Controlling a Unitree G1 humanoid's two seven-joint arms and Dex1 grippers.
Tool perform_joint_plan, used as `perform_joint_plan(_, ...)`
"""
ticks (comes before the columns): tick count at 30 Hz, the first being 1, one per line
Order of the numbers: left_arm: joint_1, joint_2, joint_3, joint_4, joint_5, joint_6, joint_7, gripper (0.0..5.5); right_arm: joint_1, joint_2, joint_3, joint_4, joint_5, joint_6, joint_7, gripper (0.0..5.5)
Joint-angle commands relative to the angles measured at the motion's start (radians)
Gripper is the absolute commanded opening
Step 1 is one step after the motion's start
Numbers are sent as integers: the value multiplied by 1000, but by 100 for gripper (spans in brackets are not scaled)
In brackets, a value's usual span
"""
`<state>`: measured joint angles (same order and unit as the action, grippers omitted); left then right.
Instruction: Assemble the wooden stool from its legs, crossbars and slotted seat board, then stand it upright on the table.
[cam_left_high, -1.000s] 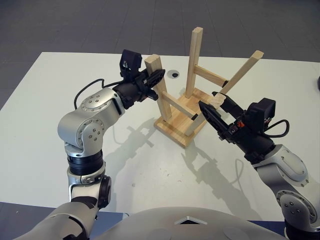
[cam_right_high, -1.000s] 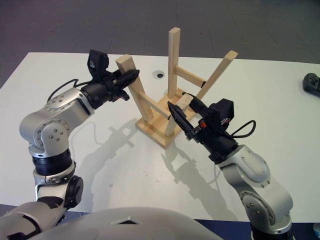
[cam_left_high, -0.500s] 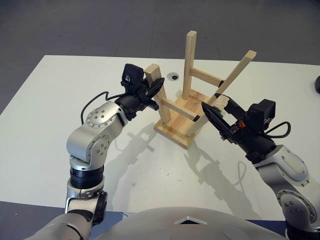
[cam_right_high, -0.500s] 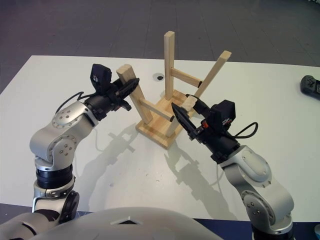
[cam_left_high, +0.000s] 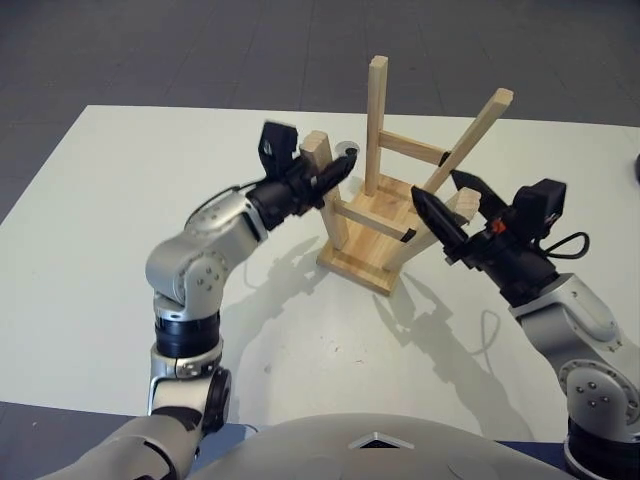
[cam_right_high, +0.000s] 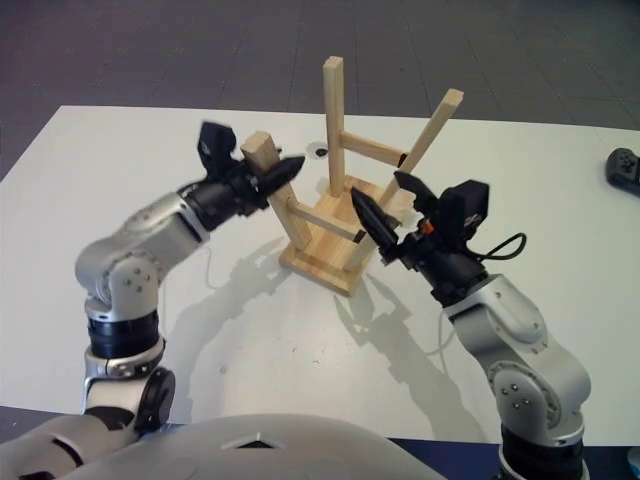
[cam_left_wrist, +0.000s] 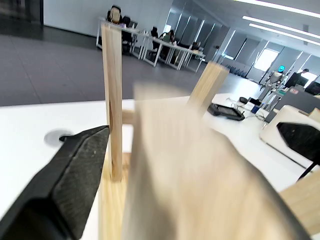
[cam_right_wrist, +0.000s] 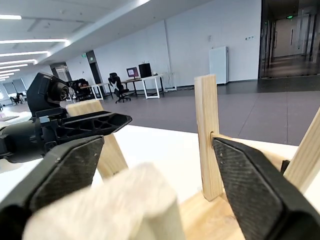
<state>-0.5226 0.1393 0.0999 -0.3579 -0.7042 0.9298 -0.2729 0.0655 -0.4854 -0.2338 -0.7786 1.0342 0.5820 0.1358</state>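
Observation:
The wooden stool stands upside down, its seat board (cam_left_high: 362, 266) flat on the white table (cam_left_high: 110, 210) and its legs pointing up, joined by crossbars (cam_left_high: 374, 222). My left gripper (cam_left_high: 328, 176) is opening at the upper end of the stool's left leg (cam_left_high: 331, 205); in the left wrist view that leg (cam_left_wrist: 200, 170) is a blur beside one black finger (cam_left_wrist: 70, 170). My right gripper (cam_left_high: 452, 200) is open, its two fingers straddling the top of the near right leg (cam_left_high: 421, 234). That leg end (cam_right_wrist: 120, 210) lies between the spread fingers (cam_right_wrist: 250, 180).
A round cable hole (cam_left_high: 347, 148) sits in the table just behind the stool. A black device (cam_right_high: 625, 165) lies at the table's far right edge. Open tabletop stretches to the left and in front of the stool.
The left arm has swung in and carried its gripper rightward on the leg. The stool has turned and shifted a little right. The right gripper has opened wider around the near right leg.

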Motion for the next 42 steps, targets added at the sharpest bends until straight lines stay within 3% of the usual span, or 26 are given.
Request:
perform_joint_plan(1,-133,2,106,37,-171,57,-24,373,-103,-15,-77,50,149,7,-61,481)
perform_joint_plan(5,-299,13,212,97,-340,70,20,444,-246,-29,-126,54,340,-24,-195,540)
perform_joint_plan(9,-420,29,234,149,-386,26,52,515,-358,-36,-112,20,519,-76,-338,508)
perform_joint_plan(14,-343,68,41,190,-159,-83,-23,440,-327,-83,-33,36,413,-26,-373,428)
perform_joint_plan(17,-308,91,-3,212,-97,-122,-81,386,-290,-103,9,32,350,4,-371,376)
perform_joint_plan(24,-274,87,-9,267,-53,-149,-124,272,-247,-97,45,20,293,15,-361,266)
perform_joint_plan(35,-363,53,52,269,-83,-155,-82,89,-362,-118,11,41,292,6,-375,91)
perform_joint_plan(40,-301,24,20,246,-72,-143,-64,11,-294,-104,60,26,283,38,-389,15)
perform_joint_plan(42,-279,13,11,235,-72,-137,-55,3,-274,-94,83,19,278,45,-397,5)
